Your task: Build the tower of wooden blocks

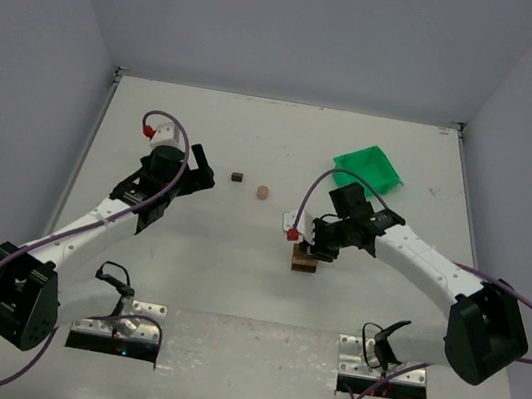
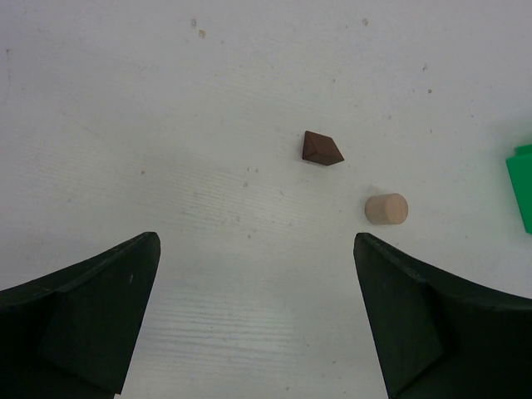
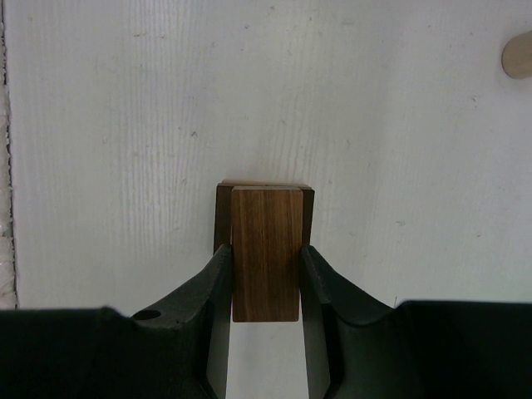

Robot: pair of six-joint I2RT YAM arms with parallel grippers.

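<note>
Top external view: over the table point(image 1: 231, 295), the left hand point(image 2: 256, 249) hangs wide open. The right hand point(image 3: 265, 253) stands at the wood block tower point(image 1: 304, 260), five o'clock from the tan cylinder point(image 1: 262, 193), clamping a brown block point(image 3: 264, 233). Square its edges with the dark piece point(image 3: 222, 208) beneath before releasing.

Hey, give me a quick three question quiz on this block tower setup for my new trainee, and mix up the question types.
1. True or false: the left gripper is holding a block.
2. What is the right gripper clamped on? A, nothing; B, a brown rectangular block; C, the green bin.
3. How many loose wooden pieces lie on the table away from the wood block tower?
Key: 1 false, its jaws stand open and empty. 2 B. 3 two, the dark brown piece and the tan cylinder.
</note>
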